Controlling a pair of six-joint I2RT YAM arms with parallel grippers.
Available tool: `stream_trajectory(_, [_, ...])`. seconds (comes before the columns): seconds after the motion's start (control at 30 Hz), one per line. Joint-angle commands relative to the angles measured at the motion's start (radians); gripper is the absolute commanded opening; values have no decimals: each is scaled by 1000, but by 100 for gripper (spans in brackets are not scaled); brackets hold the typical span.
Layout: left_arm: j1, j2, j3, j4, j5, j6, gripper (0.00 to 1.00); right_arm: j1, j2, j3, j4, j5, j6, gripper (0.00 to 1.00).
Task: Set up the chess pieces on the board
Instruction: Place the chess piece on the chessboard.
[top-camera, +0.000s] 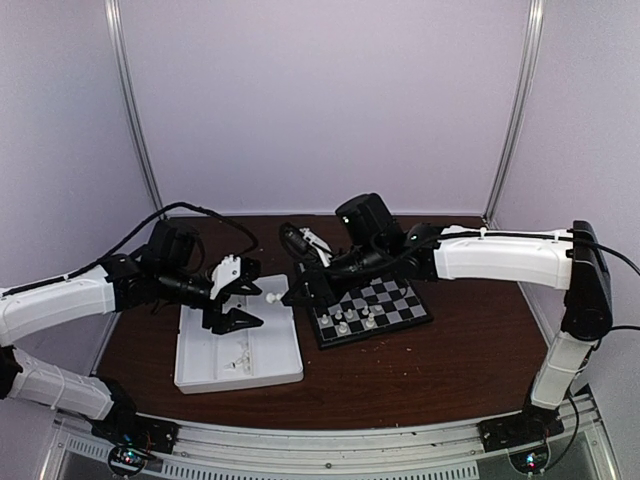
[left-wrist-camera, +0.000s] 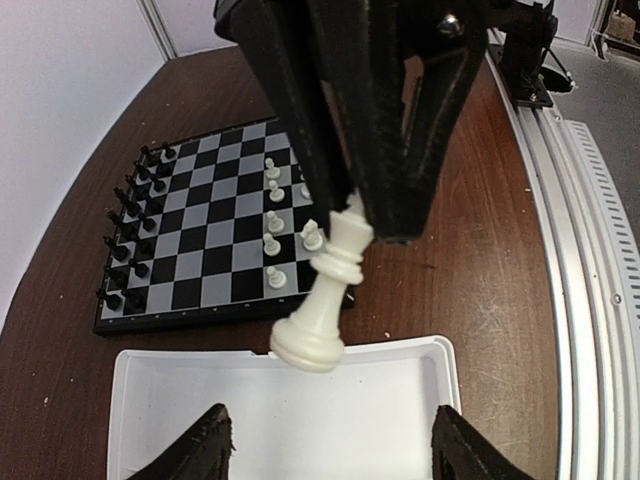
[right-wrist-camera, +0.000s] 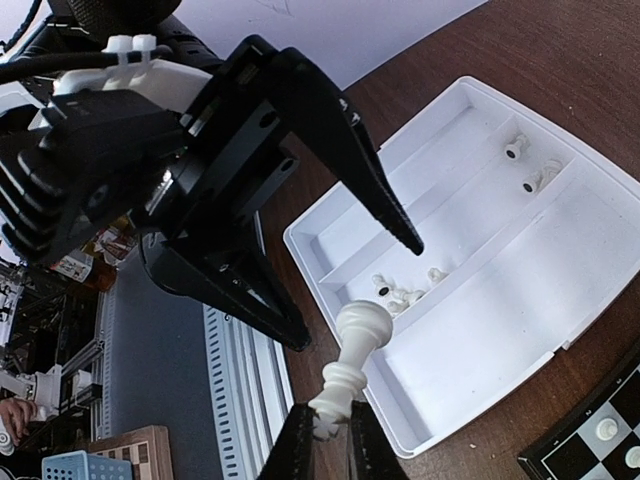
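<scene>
The tray (top-camera: 196, 345) lies just left of the board (top-camera: 400, 300) on the table (top-camera: 450, 370), a few chess pieces (top-camera: 238, 360) in it.

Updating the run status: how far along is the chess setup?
Done: tiny black chessmen line one edge of the small black-and-grey chequered board; several tiny white plastic chessmen stand on it. In hand: the right gripper pinches one white chessman by its top over the white plastic compartmented tray, facing the open left gripper. Left: loose white pieces lying in the tray.
</scene>
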Motion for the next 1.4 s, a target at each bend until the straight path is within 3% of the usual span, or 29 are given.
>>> stream_trajectory(0.0, [-9,19,36,46,-21,43,69,11,-17,27,-6,-38,-7,5])
stream_trajectory(0.23, [-14,34,34,96,-2,37,67,18,3,33,3,-52,-3,5])
stream_trajectory(0.5, [-16,20,22,109,47,44,56,19,14,40,26,-61,13,5])
stream_trajectory(0.67, [-19,5,8,131,61,42,61,19,27,43,32,-68,20,5])
stream_trajectory(0.83, [-20,0,5,139,86,46,59,19,32,45,31,-67,19,5])
stream_trajectory(1.07, [-22,1,2,138,105,49,38,19,31,48,30,-66,19,5])
stream_trajectory(1.37, [-22,-2,1,136,93,52,25,19,31,49,29,-62,21,7])
